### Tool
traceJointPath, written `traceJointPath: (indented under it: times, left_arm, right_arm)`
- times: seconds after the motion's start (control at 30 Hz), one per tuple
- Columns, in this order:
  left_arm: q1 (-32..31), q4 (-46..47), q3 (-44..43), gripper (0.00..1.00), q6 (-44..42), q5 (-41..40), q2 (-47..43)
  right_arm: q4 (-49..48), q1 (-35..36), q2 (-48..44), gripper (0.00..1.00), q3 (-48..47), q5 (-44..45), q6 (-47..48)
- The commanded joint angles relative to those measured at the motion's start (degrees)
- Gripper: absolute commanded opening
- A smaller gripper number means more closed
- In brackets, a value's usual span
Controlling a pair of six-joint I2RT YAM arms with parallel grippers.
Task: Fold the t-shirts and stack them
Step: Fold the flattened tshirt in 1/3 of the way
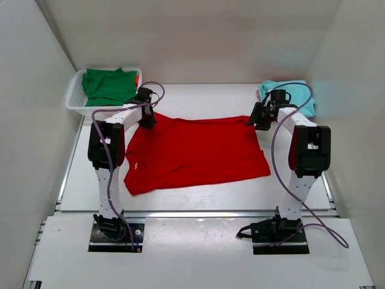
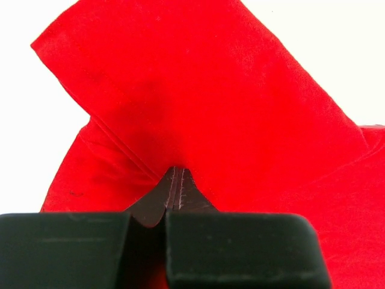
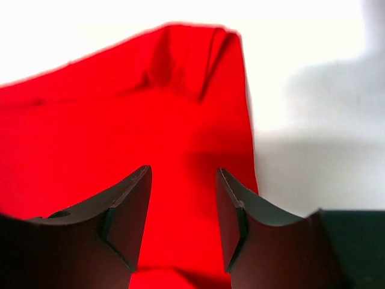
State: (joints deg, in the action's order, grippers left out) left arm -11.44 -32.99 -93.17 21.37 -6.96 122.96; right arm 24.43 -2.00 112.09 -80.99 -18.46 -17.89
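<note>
At the far left corner of the red t-shirt (image 1: 192, 150), the left gripper (image 2: 176, 180) is pinching the cloth. Its two fingers are pressing tight together, and the fabric is puckering into creases that run toward their tips. Over at the far right corner, the right gripper (image 3: 183, 180) is hanging with its fingers (image 3: 129, 211) parted by a clear gap; red cloth is showing between them and nothing is clamped, though whether the tips are touching the fabric cannot be told. Both arms are reaching forward from their bases at the near edge, wrists angling down. The red t-shirt is lying spread across the middle of the white table (image 1: 198, 96), mostly flat, its near left corner pointing toward the left arm's base. A green t-shirt (image 1: 108, 84) is sitting bundled in the white mesh basket (image 1: 72, 99) at the far left corner, and a teal t-shirt (image 1: 304, 107) is lying at the far right — just behind the right gripper.
</note>
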Motion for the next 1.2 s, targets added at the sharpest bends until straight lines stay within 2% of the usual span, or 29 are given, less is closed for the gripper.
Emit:
traceJointPath:
  times: [0.0, 0.17, 0.4, 0.53, 0.73, 1.1, 1.17]
  left_arm:
    - [-0.25, 1.09, -0.96, 0.00, -0.36, 1.07, -2.28]
    - [-0.16, 2.06, -0.79, 0.00, -0.27, 2.56, -4.83]
    - [-0.07, 1.70, -2.63, 0.00, -0.27, 3.27, -6.06]
    - [0.19, 1.53, -2.46, 0.00, -0.36, 3.53, -6.15]
    - [0.37, 1.79, -1.85, 0.00, -0.36, 3.88, -6.67]
    - [0.63, 2.06, -0.53, 0.00, -0.53, 4.85, -7.03]
    - [0.63, 1.97, -0.61, 0.00, -0.18, 4.67, -6.77]
  right_arm:
    - [-3.33, -0.02, 4.17, 0.44, -5.48, 0.62, -3.11]
    - [-5.96, -0.55, 8.40, 0.43, -6.99, -3.77, -7.15]
    - [-7.73, 0.06, 11.83, 0.41, -8.13, -4.04, -8.48]
    - [-8.60, 0.24, 11.74, 0.36, -8.22, -3.87, -9.09]
    - [-10.45, 0.33, 10.42, 0.37, -6.81, -2.81, -9.26]
    - [-6.76, 0.06, 16.22, 0.37, -15.24, -2.81, -8.66]
    - [-6.23, -0.11, 16.75, 0.31, -15.95, -3.34, -8.48]
